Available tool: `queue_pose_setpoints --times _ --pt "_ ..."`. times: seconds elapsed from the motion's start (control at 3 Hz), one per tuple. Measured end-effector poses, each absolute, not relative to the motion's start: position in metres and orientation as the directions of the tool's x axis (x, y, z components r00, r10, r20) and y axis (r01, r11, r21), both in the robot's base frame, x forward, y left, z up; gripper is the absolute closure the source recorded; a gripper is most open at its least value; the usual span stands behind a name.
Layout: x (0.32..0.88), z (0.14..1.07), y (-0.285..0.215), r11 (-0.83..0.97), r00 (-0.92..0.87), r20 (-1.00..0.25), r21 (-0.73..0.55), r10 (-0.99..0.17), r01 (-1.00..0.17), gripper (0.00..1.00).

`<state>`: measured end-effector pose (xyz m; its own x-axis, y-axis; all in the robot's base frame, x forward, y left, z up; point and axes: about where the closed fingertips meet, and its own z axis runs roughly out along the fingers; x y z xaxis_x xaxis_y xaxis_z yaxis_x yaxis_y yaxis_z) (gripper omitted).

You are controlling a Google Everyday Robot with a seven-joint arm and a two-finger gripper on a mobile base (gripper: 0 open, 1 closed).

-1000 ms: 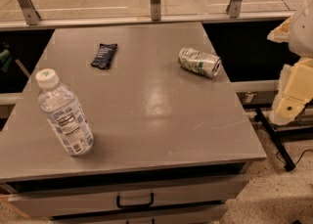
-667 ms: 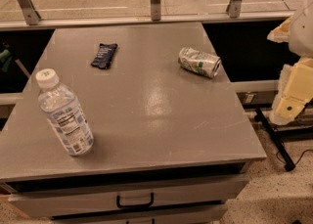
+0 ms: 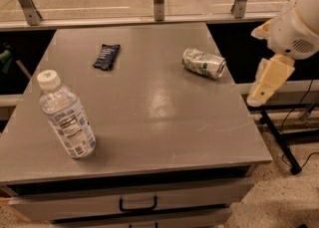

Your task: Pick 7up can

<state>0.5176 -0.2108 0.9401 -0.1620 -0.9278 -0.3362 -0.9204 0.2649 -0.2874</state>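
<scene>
7up can [image 3: 203, 63] lies on its side near the right rear edge of the desk [image 3: 149, 137] — a dented silvery-green aluminium cylinder with white and green markings, resting on the smooth grey top. Well apart to its left lies a flat dark snack packet [image 3: 106, 56]. At front left stands a clear plastic water bottle [image 3: 67, 120] with a white cap. The cream gripper [image 3: 264, 85] hangs off the desk's right side, near the can but apart from it — it is wide open.
</scene>
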Motion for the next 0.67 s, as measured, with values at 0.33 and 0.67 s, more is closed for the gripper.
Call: queue_pose_setpoints --times 0.33,0.67 --pt "0.567 0.918 -0.204 0.292 -0.154 -0.414 -0.294 -0.897 -0.910 0.00" --pt "0.604 0.897 -0.196 0.326 -0.167 -0.488 -0.262 -0.857 -0.908 0.00"
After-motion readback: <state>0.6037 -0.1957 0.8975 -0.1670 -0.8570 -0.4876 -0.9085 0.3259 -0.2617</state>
